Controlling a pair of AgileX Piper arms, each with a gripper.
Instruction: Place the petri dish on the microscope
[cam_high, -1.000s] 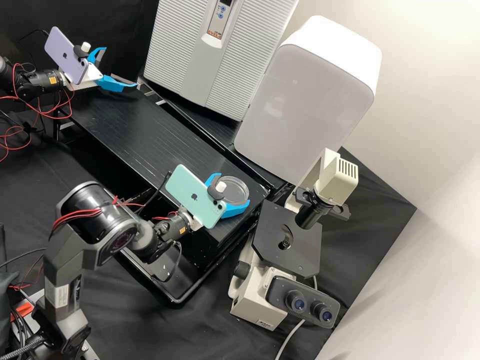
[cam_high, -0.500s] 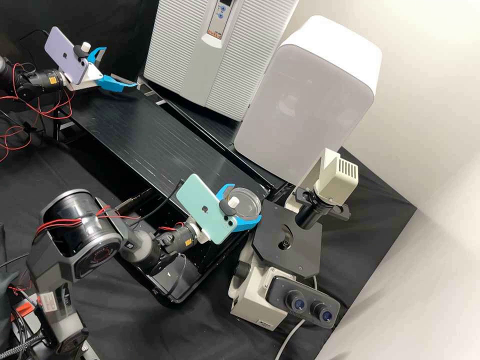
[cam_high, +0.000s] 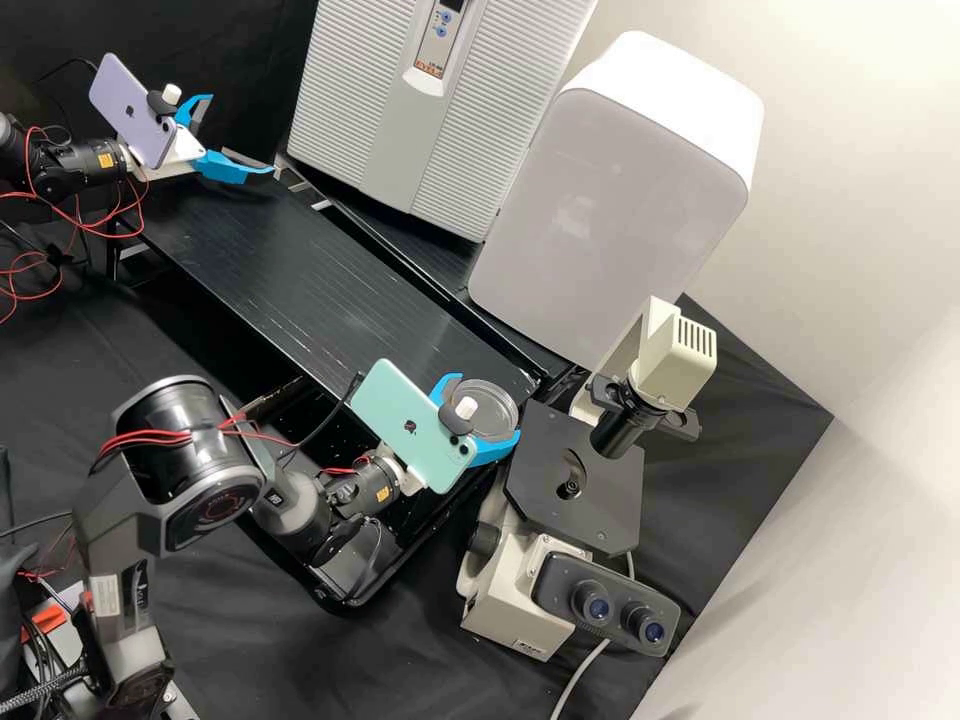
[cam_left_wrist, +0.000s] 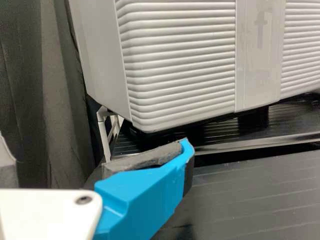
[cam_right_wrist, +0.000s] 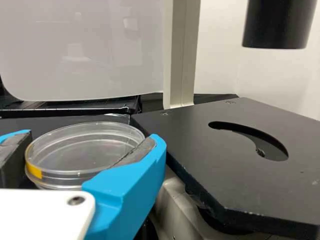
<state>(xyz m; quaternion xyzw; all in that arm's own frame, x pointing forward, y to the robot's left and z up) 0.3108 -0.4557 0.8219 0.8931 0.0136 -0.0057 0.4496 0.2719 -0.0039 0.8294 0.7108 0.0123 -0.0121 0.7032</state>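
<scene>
In the high view my right gripper (cam_high: 486, 409) is shut on the clear petri dish (cam_high: 493, 396), just left of the microscope's black stage (cam_high: 600, 510). The right wrist view has the dish (cam_right_wrist: 82, 152), with a yellow mark on its rim, between the pads of my right gripper (cam_right_wrist: 92, 139), close beside the stage (cam_right_wrist: 215, 165) and roughly level with it. My left gripper (cam_high: 238, 135) stands open at the high view's upper left, over the bench's far end, nothing between its fingers. In the left wrist view, my left gripper (cam_left_wrist: 95, 159) has its fingers wide apart.
The microscope's lamp head and dark condenser (cam_high: 622, 428) overhang the stage, with eyepieces (cam_high: 622, 613) in front. A ribbed grey-white unit (cam_high: 400, 120) and a white rounded box (cam_high: 610, 200) stand behind the black bench (cam_high: 290, 270).
My right gripper has carried the dish rightward and down in the high view, closer to the microscope stage, then drifted back very slightly. My left arm has kept still.
</scene>
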